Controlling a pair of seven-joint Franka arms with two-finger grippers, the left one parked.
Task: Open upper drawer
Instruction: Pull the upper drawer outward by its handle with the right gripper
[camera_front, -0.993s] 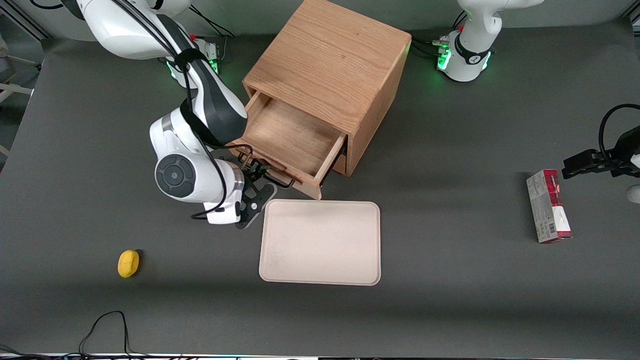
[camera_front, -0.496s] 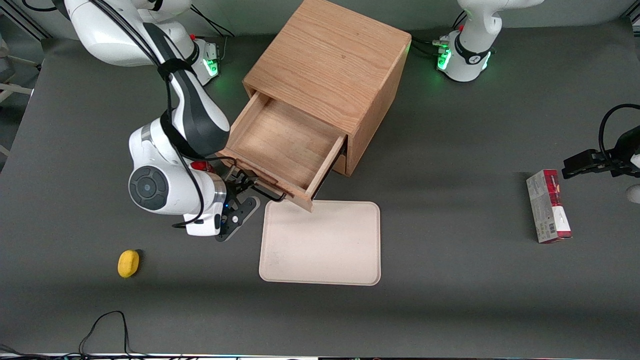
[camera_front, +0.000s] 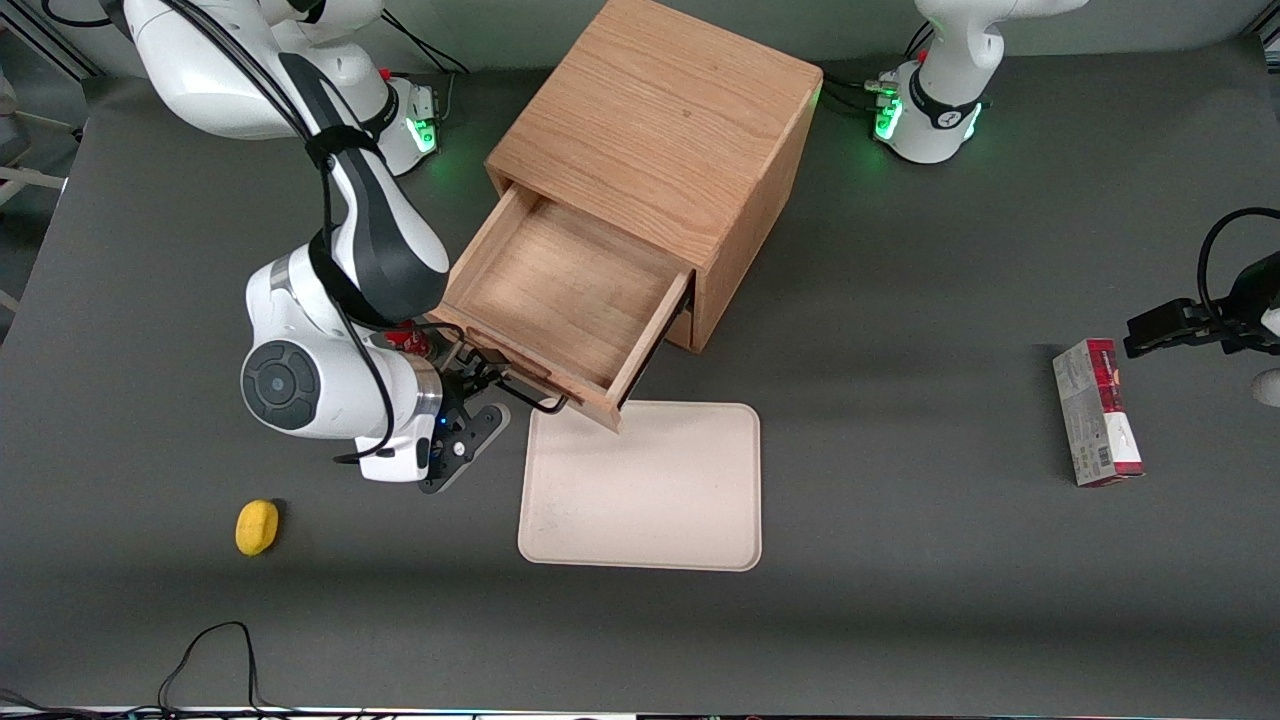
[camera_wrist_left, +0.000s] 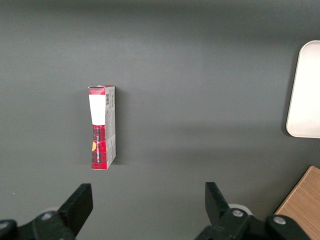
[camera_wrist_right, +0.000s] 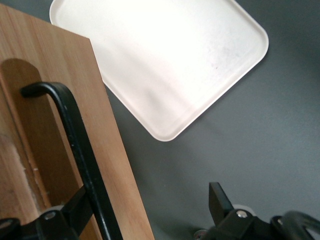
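Note:
The oak cabinet (camera_front: 660, 130) stands in the middle of the table. Its upper drawer (camera_front: 560, 290) is pulled far out toward the front camera; its bare wooden inside shows and is empty. Its black wire handle (camera_front: 525, 392) runs along the drawer front, whose near corner overhangs the tray. My right gripper (camera_front: 480, 385) is at the handle, nearer the front camera than the drawer. In the right wrist view the gripper (camera_wrist_right: 147, 200) is open, its jaws wide apart. The handle (camera_wrist_right: 75, 135) passes between them, close against one finger (camera_wrist_right: 75, 210). The lower drawer is hidden under the upper one.
A beige tray (camera_front: 640, 485) lies flat just in front of the open drawer and shows in the right wrist view (camera_wrist_right: 165, 65). A small yellow object (camera_front: 257, 526) lies toward the working arm's end. A red and grey box (camera_front: 1095, 410) lies toward the parked arm's end.
The upper drawer has slid farther out toward the front camera. My right gripper and arm have moved the same way with the handle, most of it in the first half second.

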